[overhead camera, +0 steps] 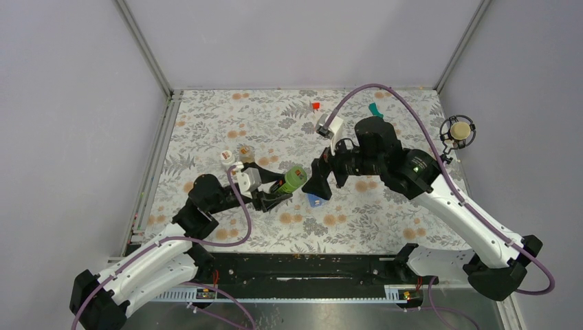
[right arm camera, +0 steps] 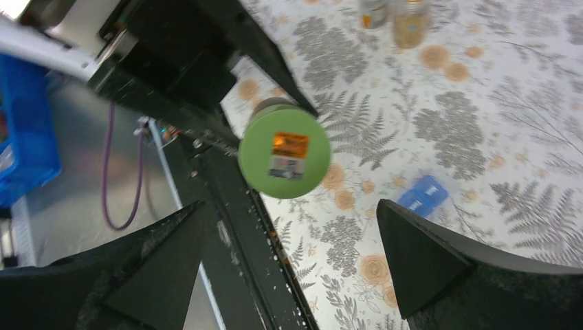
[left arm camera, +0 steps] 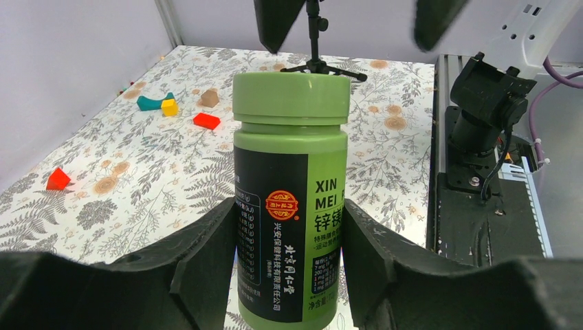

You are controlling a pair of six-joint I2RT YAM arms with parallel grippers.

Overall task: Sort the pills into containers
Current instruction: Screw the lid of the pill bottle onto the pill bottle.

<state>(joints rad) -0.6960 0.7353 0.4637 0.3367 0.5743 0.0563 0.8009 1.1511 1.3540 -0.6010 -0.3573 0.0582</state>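
– Green bottle [right arm camera: 284,157]: how does it lie from the right gripper [right arm camera: 289,206]?
– Start at that gripper. Its jaws stand as wide as they go, with nothing between them. Just ahead of the fingertips, centred in the gap, is the bottle's cap [left arm camera: 291,96], seen end-on from the wrist. So the bottle's long axis points almost straight at the gripper, cap first.
– And who holds the body?
– The left gripper [left arm camera: 289,220], further out along that same axis. It is part-closed, its two fingers [left arm camera: 206,268] pressed to either side of the label, low on the body, so the cap end is free.
– Which arm is nearer the cap, then?
– The right one, plainly; the left is taken up with the hold. I judge the next move to be the right jaws going on over the cap to twist it off, and that turns on keeping to the axis. From above the bottle looks tilted, cap up and toward the right gripper, so an approach off that line could catch the rim.
– The pill box [right arm camera: 423,194]?
– On the table [overhead camera: 385,220], below the right gripper and off to one side of its jaws, apart from the bottle. Whether its lids are up I cannot tell
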